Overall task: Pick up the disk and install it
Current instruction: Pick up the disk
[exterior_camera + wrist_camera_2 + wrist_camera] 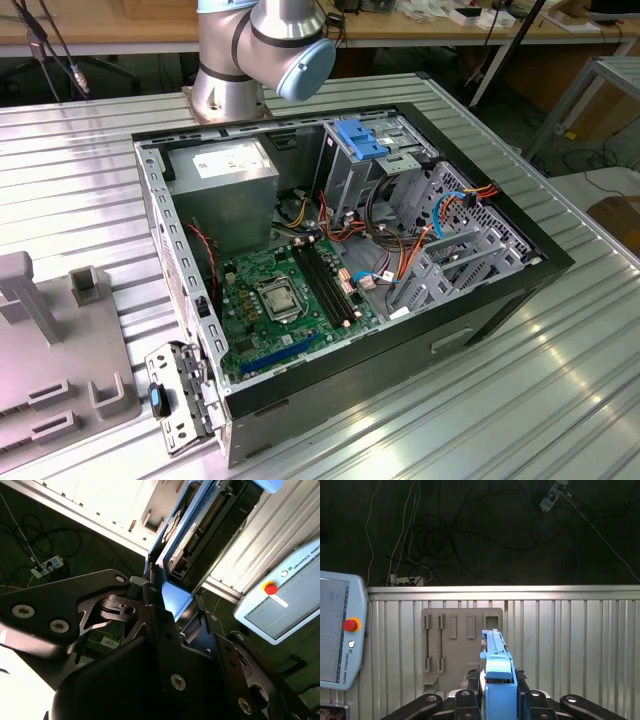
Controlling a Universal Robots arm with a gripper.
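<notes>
Disk (497,680) between jaws; fixture (451,652) on table (570,645) beyond.

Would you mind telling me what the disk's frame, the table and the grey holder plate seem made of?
The disk has a smooth bright-blue frame, probably moulded plastic. The table is ribbed, silvery and glary, likely aluminium. The holder plate is matt uniform grey: plastic or painted metal, hard to tell.

Bright blue frames the disk (497,675), whose metal looks dark grey; the gripper (499,696) is black, the ribbed table (570,645) silver, the motherboard (245,275) green.
</notes>
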